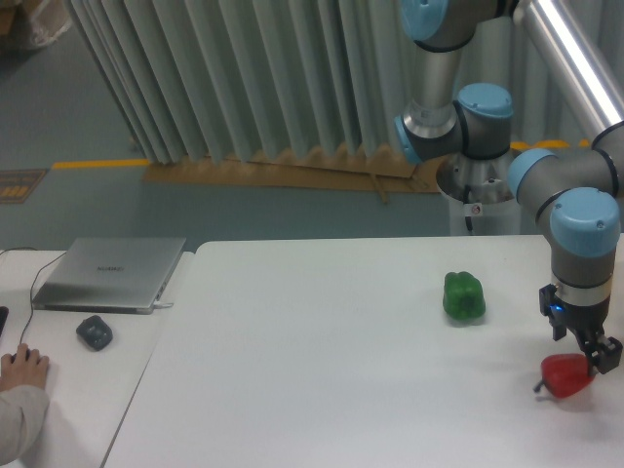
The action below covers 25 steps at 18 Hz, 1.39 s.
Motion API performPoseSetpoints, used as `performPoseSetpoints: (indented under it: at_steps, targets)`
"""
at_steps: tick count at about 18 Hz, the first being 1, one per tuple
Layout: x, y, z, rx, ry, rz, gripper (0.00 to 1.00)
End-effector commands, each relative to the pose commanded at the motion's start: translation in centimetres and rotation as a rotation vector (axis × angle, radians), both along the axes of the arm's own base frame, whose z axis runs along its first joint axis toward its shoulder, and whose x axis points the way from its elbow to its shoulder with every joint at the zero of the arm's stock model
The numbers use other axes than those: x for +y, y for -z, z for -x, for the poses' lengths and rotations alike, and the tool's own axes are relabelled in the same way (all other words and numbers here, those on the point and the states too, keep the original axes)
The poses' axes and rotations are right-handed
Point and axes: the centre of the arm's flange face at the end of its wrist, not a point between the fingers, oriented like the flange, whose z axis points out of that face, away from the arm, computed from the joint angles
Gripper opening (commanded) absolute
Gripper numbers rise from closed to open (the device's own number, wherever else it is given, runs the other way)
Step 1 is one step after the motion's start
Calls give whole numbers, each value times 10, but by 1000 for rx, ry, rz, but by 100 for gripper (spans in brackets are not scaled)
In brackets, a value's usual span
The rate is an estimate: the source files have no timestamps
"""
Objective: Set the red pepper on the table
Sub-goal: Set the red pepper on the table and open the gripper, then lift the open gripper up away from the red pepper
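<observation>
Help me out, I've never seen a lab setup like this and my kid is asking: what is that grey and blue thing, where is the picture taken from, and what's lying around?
The grey and blue thing is a robot arm. One fixed camera looks across the table from the front. At the arm's tip is a two-finger gripper, down at the red pepper near the right edge. The pepper looks tipped over on the table top; I cannot tell whether the fingers are closed on it. A green pepper sits apart, to its left. On the adjoining desk on the left lie a closed laptop and a dark mouse, and a person's hand rests there.
</observation>
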Motion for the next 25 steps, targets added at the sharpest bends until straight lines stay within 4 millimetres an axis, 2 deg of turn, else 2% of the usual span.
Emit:
performPoseSetpoints:
  at_steps: [2,6,9,11,16,25]
  targets:
    - [3,-1,-5,9,-27,5,100]
    - [-7,-45,-13,69,-31,-18,100]
    - [-9,-53,-22,54,-32,-7,100]
    - [-21,-66,-33,-4,-32,13,100]
    - [-18,-66,-37,-13,-29,3,100]
    - [-17,-67,-31,-33,-51,-61,100]
